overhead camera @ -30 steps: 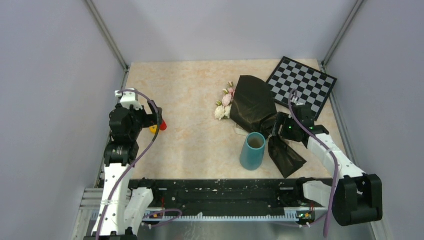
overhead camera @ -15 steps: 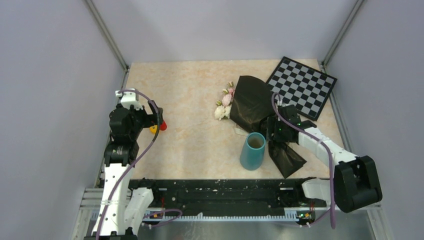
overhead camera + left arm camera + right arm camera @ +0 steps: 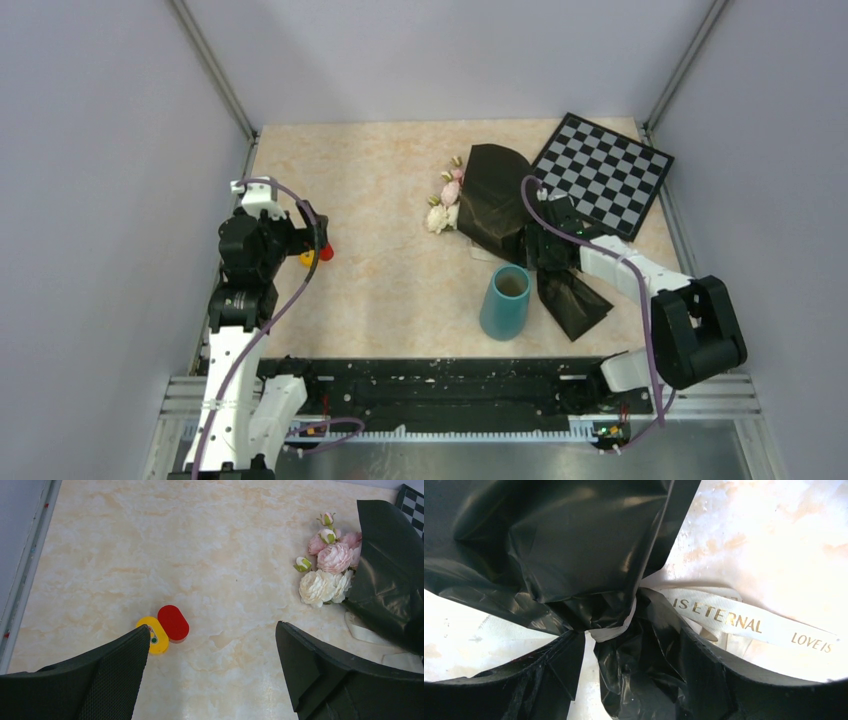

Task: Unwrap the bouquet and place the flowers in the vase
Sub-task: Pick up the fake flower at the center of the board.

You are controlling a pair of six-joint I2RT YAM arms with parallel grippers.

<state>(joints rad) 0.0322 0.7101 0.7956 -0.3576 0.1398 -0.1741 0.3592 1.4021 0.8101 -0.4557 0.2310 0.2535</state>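
Treat the bouquet [image 3: 497, 205] as light, slippery, fragile-bloomed. Pinch at the waist tied by the ribbon [image 3: 719, 616], between the spread right fingers [image 3: 774, 700]; leave the left fingers [image 3: 320, 680] spread, empty.

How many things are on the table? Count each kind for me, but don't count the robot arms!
Bouquet in black paper: 1
Blue vase: 1
Checkerboard: 1
Red-and-yellow piece: 1
Total: 4
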